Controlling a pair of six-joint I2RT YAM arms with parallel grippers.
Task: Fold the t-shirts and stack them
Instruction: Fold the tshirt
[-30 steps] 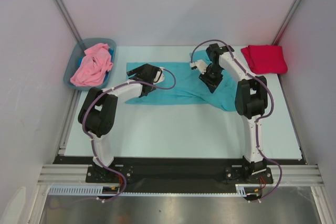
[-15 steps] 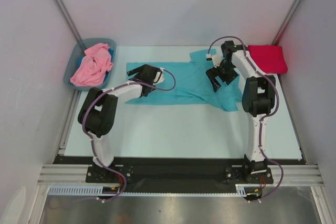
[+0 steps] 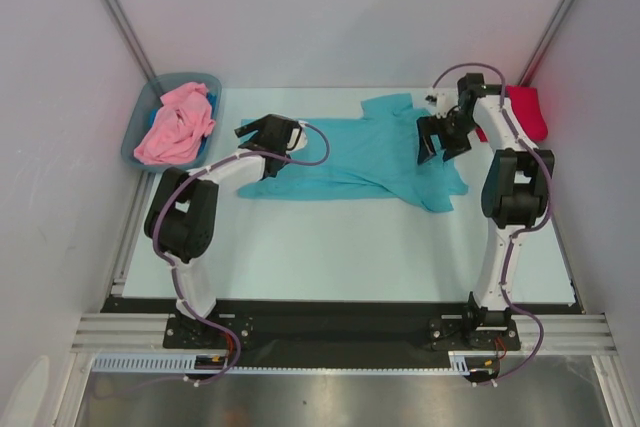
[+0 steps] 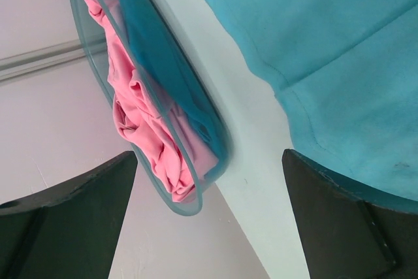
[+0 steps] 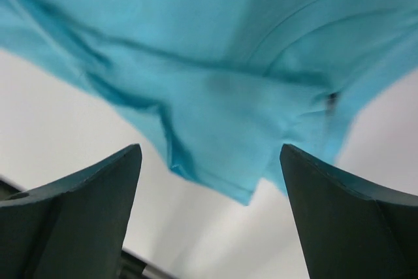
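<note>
While the teal t-shirt [image 3: 360,152] is lying spread out but rumpled on the table [image 3: 340,247], both arms are reaching toward it from the near side. The left gripper [image 3: 258,131] is hovering at the shirt's left end. Its fingers [image 4: 72,220] are standing wide apart and gripping nothing, and the bin's end and bare table are showing through the gap. The right gripper [image 3: 438,143] is hanging over the shirt's right end, above bunched cloth. Its fingers [image 5: 78,207] are likewise spread wide, with no fabric caught between them. Left of the teal shirt, well apart from it, the pink t-shirt [image 3: 175,125] is sitting crumpled in the grey-blue bin [image 3: 130,142]. Right of the teal shirt, near its far corner, the red t-shirt [image 3: 527,112] is lying partly hidden behind the right arm.
</note>
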